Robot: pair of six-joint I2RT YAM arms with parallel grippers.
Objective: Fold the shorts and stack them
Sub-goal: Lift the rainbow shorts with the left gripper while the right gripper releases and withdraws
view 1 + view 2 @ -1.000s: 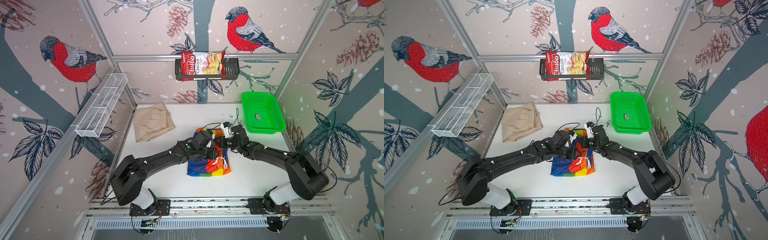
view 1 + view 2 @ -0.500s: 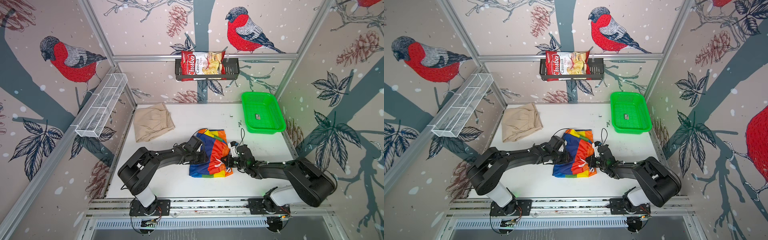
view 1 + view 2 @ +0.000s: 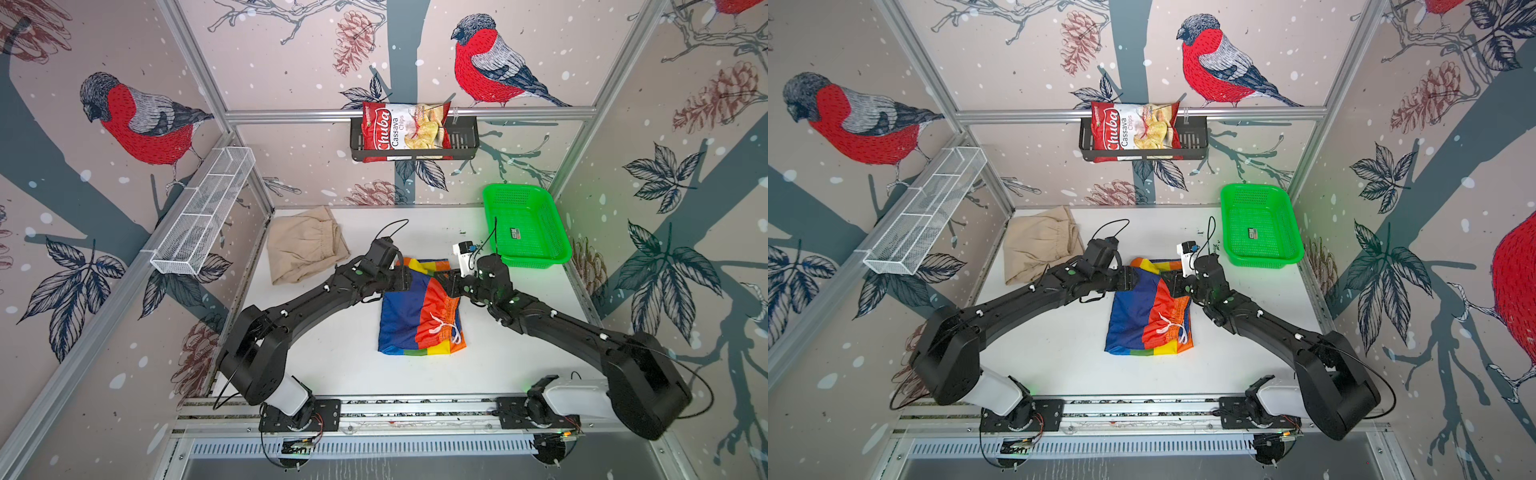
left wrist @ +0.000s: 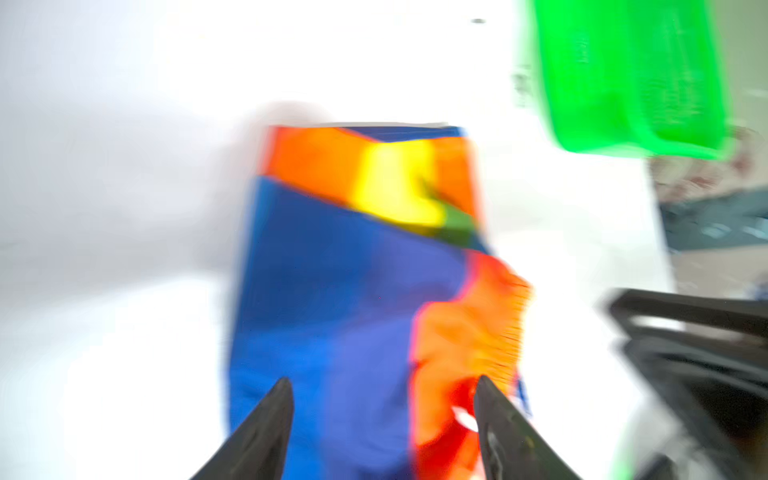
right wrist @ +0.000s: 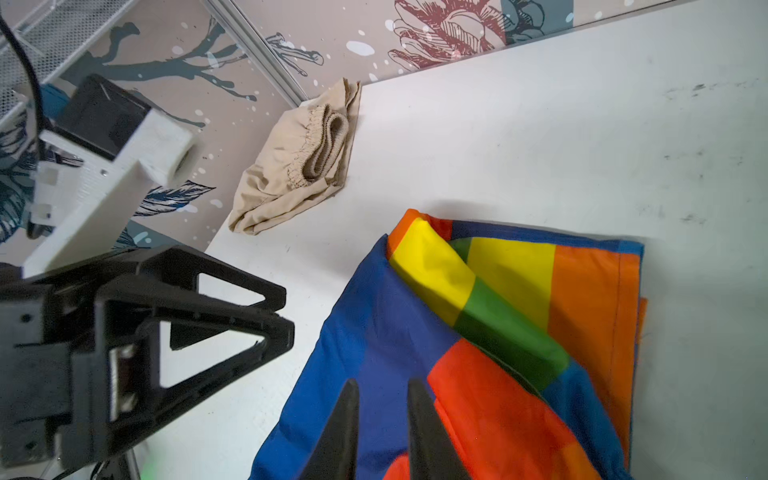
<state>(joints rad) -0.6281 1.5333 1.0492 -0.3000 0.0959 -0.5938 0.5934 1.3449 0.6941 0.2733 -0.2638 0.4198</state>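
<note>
Left gripper (image 4: 381, 384), seen from its wrist camera, hangs over the blue panel of the rainbow shorts (image 3: 419, 316) with its jaws spread wide and nothing between them, though this view is blurred. We find the right gripper (image 5: 382, 386) just above the same garment, its jaws parted by a narrow gap through which blue cloth shows, and we see no cloth pinched at the tips. In both top views the two grippers face each other over the far end of the rainbow shorts, which lie folded into a rough rectangle at the middle of the white table (image 3: 519, 361), with the white drawstring (image 3: 436, 328) lying on the red and orange part. We note the beige shorts (image 3: 305, 245) bunched at the far left corner of the table, well apart from the rainbow pair. At the far right corner stands a green basket (image 3: 536, 259).
</note>
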